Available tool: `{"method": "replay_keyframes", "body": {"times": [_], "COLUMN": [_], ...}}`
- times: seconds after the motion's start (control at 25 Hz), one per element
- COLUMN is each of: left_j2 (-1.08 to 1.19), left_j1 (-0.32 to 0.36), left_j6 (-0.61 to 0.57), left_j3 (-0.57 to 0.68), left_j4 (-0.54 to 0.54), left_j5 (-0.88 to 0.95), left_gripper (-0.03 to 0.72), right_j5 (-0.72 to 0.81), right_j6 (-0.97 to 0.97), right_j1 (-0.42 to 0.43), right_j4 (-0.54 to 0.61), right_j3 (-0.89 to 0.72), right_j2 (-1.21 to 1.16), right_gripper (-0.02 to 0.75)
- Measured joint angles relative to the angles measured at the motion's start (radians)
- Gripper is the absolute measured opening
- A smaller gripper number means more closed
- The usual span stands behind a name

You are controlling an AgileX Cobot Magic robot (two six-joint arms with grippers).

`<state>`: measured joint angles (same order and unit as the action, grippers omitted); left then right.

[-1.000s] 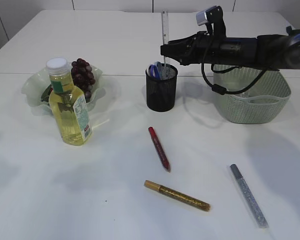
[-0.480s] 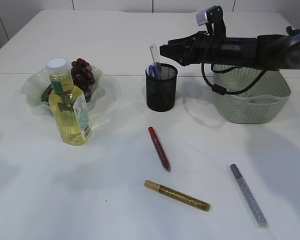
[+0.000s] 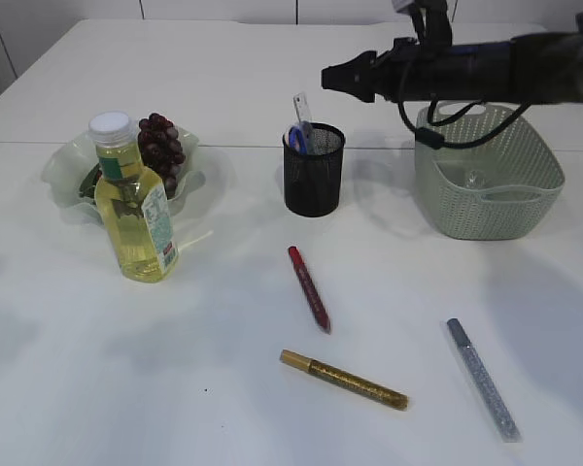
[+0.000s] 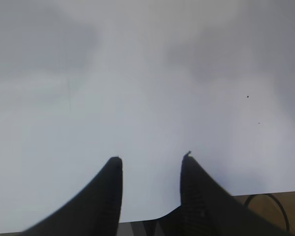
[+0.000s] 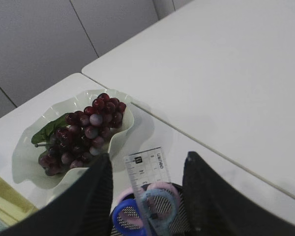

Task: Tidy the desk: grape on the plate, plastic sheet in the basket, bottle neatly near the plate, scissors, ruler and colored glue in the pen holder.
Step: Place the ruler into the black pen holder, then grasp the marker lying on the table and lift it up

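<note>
The black mesh pen holder holds blue scissors and a clear ruler; both also show in the right wrist view, the scissors and the ruler. My right gripper is open and empty above and right of the holder. Grapes lie on the pale green plate, with the yellow bottle upright in front. Red, gold and silver glue sticks lie on the table. My left gripper is open over bare table.
The pale green basket stands at the right under my right arm; something clear lies inside it. The grapes and plate also show in the right wrist view.
The ruler dropped down into the pen holder, freed from my right gripper. My right arm then rose and drew back to the right.
</note>
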<state>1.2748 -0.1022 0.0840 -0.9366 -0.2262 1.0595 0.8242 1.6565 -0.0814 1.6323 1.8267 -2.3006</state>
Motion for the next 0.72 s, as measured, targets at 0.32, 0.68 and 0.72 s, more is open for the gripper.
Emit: {"method": "replay_keyframes", "body": {"times": [0.32,0.68,0.72], "left_j2": [0.0,0.0,0.0], "left_j1": [0.0,0.0,0.0], "left_j6": [0.0,0.0,0.0], "left_j3": [0.0,0.0,0.0], "left_j4": [0.0,0.017,0.022], "left_j5": [-0.016,-0.022,-0.022], "left_gripper": [0.288,0.279,0.279], "right_j5": [0.052,0.251,0.293], "right_j6": [-0.742,-1.198,-1.244], "right_j1": [-0.002,-0.002,-0.002], "right_j4": [-0.729,-1.135,-1.174], "right_j3": [0.0,0.0,0.0], "right_j2": [0.292,0.517,0.53], "right_gripper": [0.377,0.378,0.377]}}
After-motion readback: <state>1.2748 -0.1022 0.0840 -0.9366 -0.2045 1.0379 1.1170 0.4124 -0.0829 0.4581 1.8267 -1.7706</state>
